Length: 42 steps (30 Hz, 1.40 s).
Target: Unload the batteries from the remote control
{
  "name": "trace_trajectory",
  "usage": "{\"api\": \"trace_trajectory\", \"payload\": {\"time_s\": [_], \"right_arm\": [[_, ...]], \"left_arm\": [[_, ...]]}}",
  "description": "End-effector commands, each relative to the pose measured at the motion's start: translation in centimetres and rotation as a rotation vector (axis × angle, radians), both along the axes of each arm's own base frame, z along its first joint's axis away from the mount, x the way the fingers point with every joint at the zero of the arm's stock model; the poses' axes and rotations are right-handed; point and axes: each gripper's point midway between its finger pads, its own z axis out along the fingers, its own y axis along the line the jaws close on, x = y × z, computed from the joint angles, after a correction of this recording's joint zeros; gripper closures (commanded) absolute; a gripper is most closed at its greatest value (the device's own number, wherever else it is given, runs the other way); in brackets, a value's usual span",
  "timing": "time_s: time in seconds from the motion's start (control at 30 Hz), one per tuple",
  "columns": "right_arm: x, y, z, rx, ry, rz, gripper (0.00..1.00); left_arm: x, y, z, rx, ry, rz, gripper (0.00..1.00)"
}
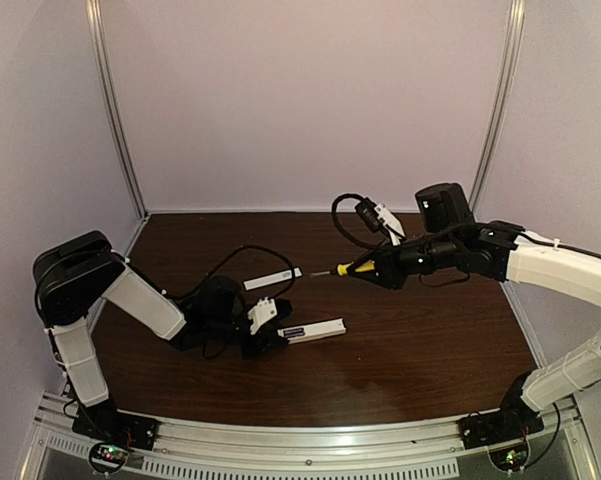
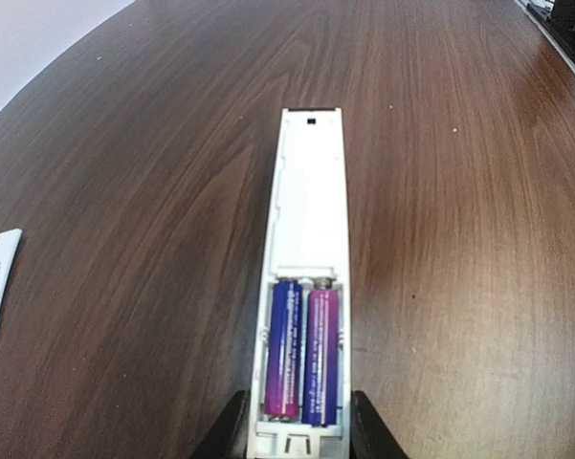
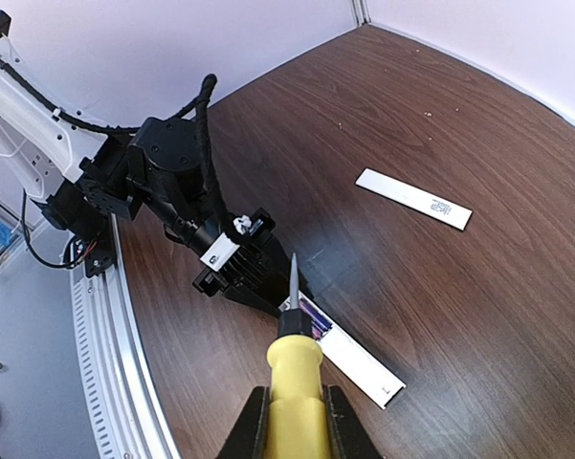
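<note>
The remote control lies flat on the dark wooden table near its middle, back side up with the battery compartment uncovered. The two batteries, purple and blue, sit side by side in that compartment at the end of the remote nearest the left gripper. That gripper is closed on this battery end, one black finger pressed to each long edge, and the rest of the bar points away from it toward the right. The left arm is folded low, its forearm sloping down to the tabletop.

The right gripper clamps the yellow handle of a screwdriver. The right arm reaches in from the right, raised above the table, the screwdriver's tip pointing left. From the right wrist camera the tip appears over the battery end of the remote; whether it touches cannot be told.

The white battery cover lies flat just beyond the remote, apart from it.
</note>
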Motion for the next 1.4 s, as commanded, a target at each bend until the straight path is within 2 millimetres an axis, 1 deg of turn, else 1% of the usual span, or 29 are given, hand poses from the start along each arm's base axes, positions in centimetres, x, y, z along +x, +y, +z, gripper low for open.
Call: {"api": "trace_trajectory", "payload": {"time_s": [0.0,0.13,0.2,0.3,0.43,0.6,0.67,0.7,0.77,0.8,0.83,0.9,0.93,0.97,1.03,1.1,1.17,1.23,1.3,1.37], "right_arm": [[0.0,-1.3,-0.1,-0.019,0.005,-0.050,1.00],[0.1,-2.3,-0.3,-0.035,-0.002,-0.087,1.00],[0.1,-2.7,-0.4,-0.041,-0.007,-0.103,1.00],[0.1,-3.2,-0.7,-0.046,-0.011,-0.122,1.00],[0.2,-3.3,-0.9,-0.048,-0.004,-0.130,1.00],[0.4,-2.9,-1.3,-0.044,0.003,-0.124,1.00],[0.5,-2.7,-1.4,-0.042,0.009,-0.120,1.00],[0.5,-2.6,-1.5,-0.042,0.012,-0.118,1.00],[0.6,-2.4,-1.7,-0.043,0.019,-0.116,1.00],[0.7,-2.3,-1.8,-0.042,0.021,-0.116,1.00],[0.7,-2.3,-1.8,-0.041,0.022,-0.115,1.00],[0.8,-2.2,-1.9,-0.039,0.025,-0.114,1.00],[0.8,-2.1,-1.8,-0.037,0.024,-0.113,1.00],[0.8,-2.1,-1.8,-0.035,0.026,-0.115,1.00],[0.9,-2.1,-1.8,-0.031,0.025,-0.120,1.00],[1.1,-2.1,-1.6,-0.025,0.020,-0.126,1.00],[1.1,-2.1,-1.6,-0.022,0.020,-0.131,1.00],[1.2,-2.0,-1.6,-0.018,0.021,-0.130,1.00],[1.2,-1.9,-1.6,-0.012,0.022,-0.127,1.00],[1.3,-1.8,-1.7,-0.010,0.023,-0.126,1.00]], "left_arm": [[0.0,-1.5,0.8,-0.044,-0.016,-0.055,0.73],[0.1,-2.8,1.7,-0.085,0.011,-0.065,0.73],[-0.5,-3.7,2.0,-0.099,0.009,-0.085,0.73],[-1.1,-4.8,1.8,-0.100,0.013,-0.100,0.73],[-1.4,-5.1,1.5,-0.107,0.022,-0.109,0.71],[-1.4,-4.8,1.0,-0.082,0.012,-0.105,0.64],[-1.0,-4.6,0.9,-0.072,-0.007,-0.081,0.57],[-0.8,-4.4,1.1,-0.074,-0.020,-0.071,0.51],[-0.6,-4.1,1.8,-0.087,-0.050,-0.052,0.41],[-0.5,-4.1,2.4,-0.105,-0.071,-0.045,0.35],[-0.5,-3.9,2.7,-0.109,-0.080,-0.039,0.29],[-0.3,-3.6,3.7,-0.125,-0.111,-0.026,0.13],[-0.2,-3.4,4.1,-0.129,-0.122,-0.016,0.08],[-0.2,-3.3,4.7,-0.141,-0.135,-0.008,0.06],[0.1,-2.8,6.6,-0.190,-0.169,0.031,0.03],[0.5,-2.1,8.1,-0.231,-0.203,0.084,0.02],[1.4,-1.1,9.6,-0.283,-0.223,0.179,0.03],[1.8,0.1,10.3,-0.312,-0.243,0.246,0.03],[1.9,0.7,10.6,-0.328,-0.263,0.271,0.03],[1.9,0.9,10.2,-0.313,-0.272,0.272,0.03]]}}
